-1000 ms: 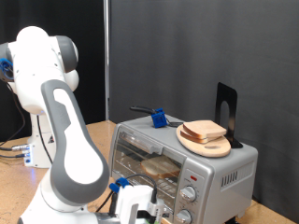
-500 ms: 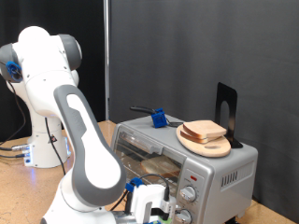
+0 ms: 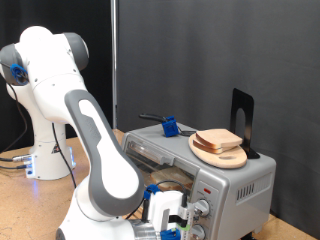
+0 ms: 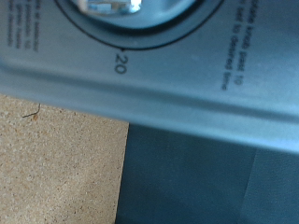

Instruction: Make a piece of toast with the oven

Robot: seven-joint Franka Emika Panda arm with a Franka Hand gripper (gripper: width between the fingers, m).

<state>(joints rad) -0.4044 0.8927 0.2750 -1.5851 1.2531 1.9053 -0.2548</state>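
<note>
The silver oven stands on the table at the exterior view's lower right, its glass door facing left. My gripper is low in front of it, right up against the two round knobs. The wrist view's upper half is filled by the oven's panel, with a dial mark "20" and the edge of a knob; no fingers show there. Two pale bread slices lie stacked on a round wooden plate on top of the oven. My arm blocks part of the oven's inside, but the piece of toast still shows through the glass.
A black-handled tool and a black stand sit on the oven's top. The robot's white base is at the exterior view's left. The wooden table shows below the oven panel. A black curtain hangs behind.
My hand has slid towards the exterior view's right along the oven's front, from below the door to the knobs. The slice seen through the glass earlier still shows.
</note>
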